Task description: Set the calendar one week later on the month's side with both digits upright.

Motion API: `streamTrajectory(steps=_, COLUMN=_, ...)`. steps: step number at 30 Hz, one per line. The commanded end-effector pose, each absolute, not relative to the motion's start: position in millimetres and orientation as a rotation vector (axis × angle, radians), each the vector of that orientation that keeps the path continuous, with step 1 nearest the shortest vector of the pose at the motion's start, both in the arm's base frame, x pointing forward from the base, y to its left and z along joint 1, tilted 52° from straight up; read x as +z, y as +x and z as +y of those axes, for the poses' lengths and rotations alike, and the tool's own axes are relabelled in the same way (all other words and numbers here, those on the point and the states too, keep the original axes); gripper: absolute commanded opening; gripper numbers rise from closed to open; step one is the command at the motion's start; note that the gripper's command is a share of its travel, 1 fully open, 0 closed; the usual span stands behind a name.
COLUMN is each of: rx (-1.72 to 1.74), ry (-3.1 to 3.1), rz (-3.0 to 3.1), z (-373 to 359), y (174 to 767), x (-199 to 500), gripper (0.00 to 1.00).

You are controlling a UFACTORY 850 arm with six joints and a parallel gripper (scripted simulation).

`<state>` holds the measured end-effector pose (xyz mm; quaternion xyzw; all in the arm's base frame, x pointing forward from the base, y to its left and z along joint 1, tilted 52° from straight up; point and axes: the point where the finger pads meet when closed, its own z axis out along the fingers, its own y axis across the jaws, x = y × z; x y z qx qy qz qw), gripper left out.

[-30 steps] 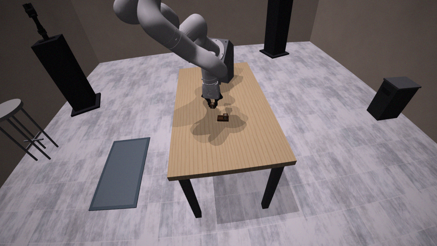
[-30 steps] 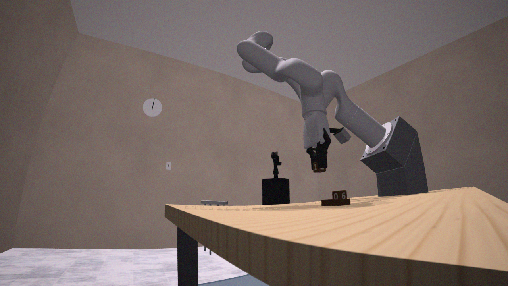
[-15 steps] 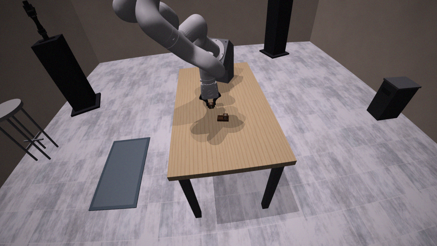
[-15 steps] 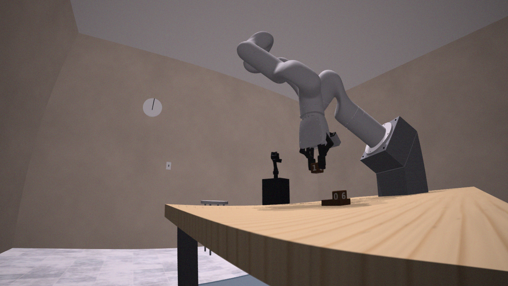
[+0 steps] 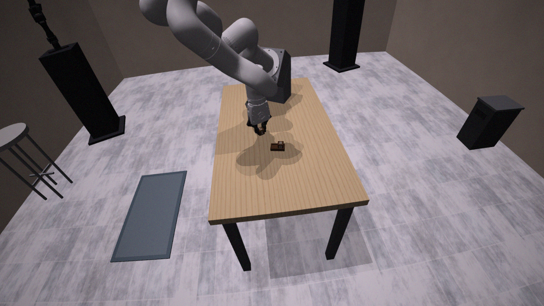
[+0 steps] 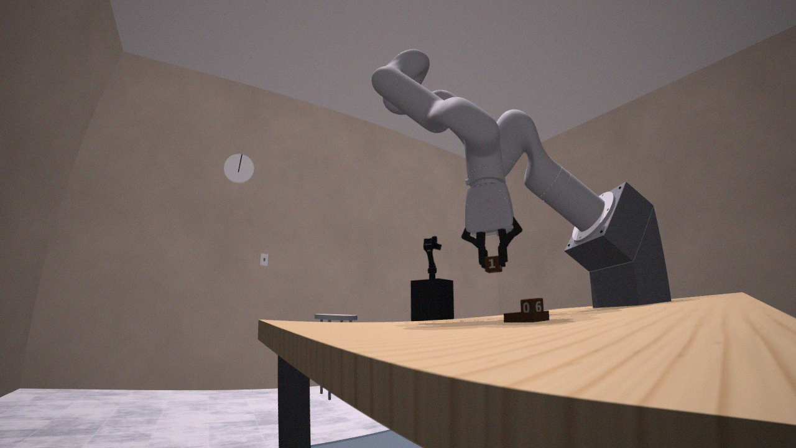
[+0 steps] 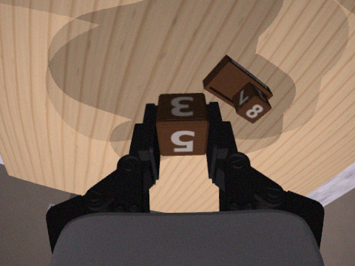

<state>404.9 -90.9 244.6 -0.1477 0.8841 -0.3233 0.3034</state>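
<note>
My gripper (image 5: 261, 131) (image 6: 492, 261) (image 7: 182, 119) is shut on a brown digit cube (image 5: 261, 131) (image 6: 492, 265) (image 7: 183, 139) and holds it in the air above the table, up and to the left of the tray. The held cube shows a 1 in the exterior view, and a 3 and a 5 in the wrist view. The dark brown tray (image 5: 273, 148) (image 6: 514, 317) (image 7: 224, 80) lies flat on the wooden table (image 5: 266, 190) (image 6: 556, 362) (image 7: 99, 29). One cube (image 5: 281, 144) (image 6: 531, 305) (image 7: 253, 103) stands at one end of it, showing 0 and 6 in the exterior view, and 7 and 8 in the wrist view.
The arm's dark base block (image 5: 281, 76) (image 6: 623, 250) stands at the table's far end. On the floor around the table are black pillars (image 5: 79, 94), a stool (image 5: 15, 152), a grey mat (image 5: 152, 216) and a dark box (image 5: 488, 121).
</note>
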Motion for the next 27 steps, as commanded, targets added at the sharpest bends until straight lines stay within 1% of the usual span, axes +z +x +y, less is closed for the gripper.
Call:
streamTrajectory(steps=1, rx=-0.936, ry=-0.599, rz=2.35, z=-94.9, y=403.1, x=245.9, gripper=0.27)
streamTrajectory(steps=19, rx=-1.133, ry=-1.186, rz=2.247, z=-106.6, y=396.9, x=248.4, gripper=0.27)
streamTrajectory(steps=22, rx=-1.134, ry=-1.188, rz=2.247, z=-106.7, y=396.9, x=248.4, gripper=0.27)
streamTrajectory(steps=27, rx=-1.198, ry=-1.408, rz=2.177, z=-110.9, y=394.4, x=249.3, gripper=0.27)
